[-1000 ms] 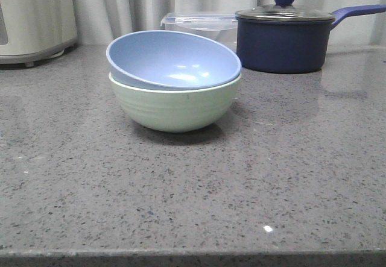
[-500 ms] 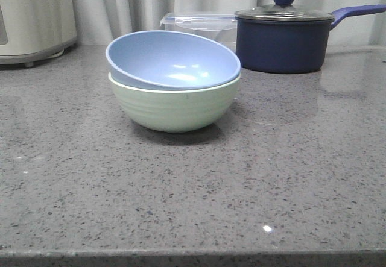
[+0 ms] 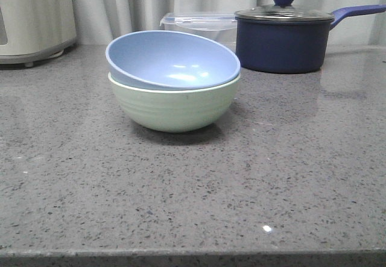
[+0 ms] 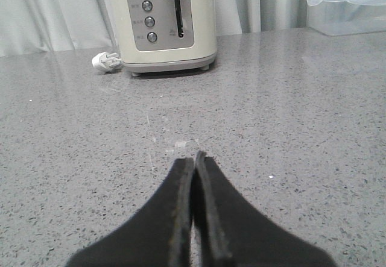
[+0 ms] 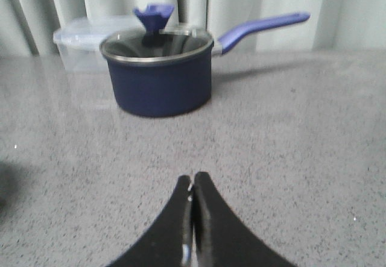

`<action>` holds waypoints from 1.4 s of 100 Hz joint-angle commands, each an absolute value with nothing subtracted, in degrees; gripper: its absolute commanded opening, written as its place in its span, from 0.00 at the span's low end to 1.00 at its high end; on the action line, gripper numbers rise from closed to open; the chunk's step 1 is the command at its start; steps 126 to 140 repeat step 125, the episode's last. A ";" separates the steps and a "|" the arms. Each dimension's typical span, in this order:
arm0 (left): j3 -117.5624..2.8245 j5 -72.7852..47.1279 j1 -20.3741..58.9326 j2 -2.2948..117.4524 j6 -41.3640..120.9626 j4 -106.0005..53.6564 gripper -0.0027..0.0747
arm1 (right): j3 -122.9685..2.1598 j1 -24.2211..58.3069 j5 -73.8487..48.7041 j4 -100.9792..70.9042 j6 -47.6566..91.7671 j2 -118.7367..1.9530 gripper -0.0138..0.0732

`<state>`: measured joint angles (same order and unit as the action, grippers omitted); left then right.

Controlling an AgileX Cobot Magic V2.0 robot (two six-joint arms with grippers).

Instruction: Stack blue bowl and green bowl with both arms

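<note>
Currently, the blue bowl sits nested inside the green bowl, tilted so that its left rim rides higher than its right. Compared with the front views from one second and half a second ago, the stack has not shifted and no arm has entered the front view; nothing has changed. This indicates that the stacking is most likely complete and both arms are withdrawn.

The left gripper has its jaws pressed together with nothing between them, low over bare counter. The right gripper is likewise closed and empty. Neither wrist view shows the bowls.

The work surface is a grey speckled stone countertop, glossy enough to carry faint reflections and one bright glint near its front edge. Behind the bowls stand a clear lidded plastic container and a dark navy saucepan with a glass lid and a blue handle. A cream toaster stands at the back left, its white plug lying just beside it. Pale pleated curtains close off the background.
</note>
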<state>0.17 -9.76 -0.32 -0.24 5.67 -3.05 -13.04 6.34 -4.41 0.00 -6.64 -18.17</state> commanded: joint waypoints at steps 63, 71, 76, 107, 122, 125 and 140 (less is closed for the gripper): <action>2.44 -4.65 -0.43 -2.26 5.65 -3.38 0.01 | 1.52 4.45 2.96 0.97 -6.49 1.52 0.09; 2.44 -4.65 -0.43 -2.26 5.65 -3.38 0.01 | 1.52 4.40 2.44 0.97 -6.49 1.61 0.09; 2.44 -4.65 -0.43 -2.26 5.65 -3.38 0.01 | 1.52 4.40 2.49 0.97 -6.49 1.61 0.09; 2.44 -4.65 -0.43 -2.26 5.65 -3.38 0.01 | 1.52 4.40 2.49 0.97 -6.49 1.61 0.09; 2.44 -4.65 -0.43 -2.26 5.65 -3.38 0.01 | 1.52 4.40 2.49 0.97 -6.49 1.61 0.09; 2.44 -4.65 -0.43 -2.26 5.65 -3.38 0.01 | 1.52 4.40 2.49 0.97 -6.49 1.61 0.09; 2.44 -4.65 -0.43 -2.26 5.65 -3.38 0.01 | 1.52 4.40 2.49 0.97 -6.49 1.61 0.09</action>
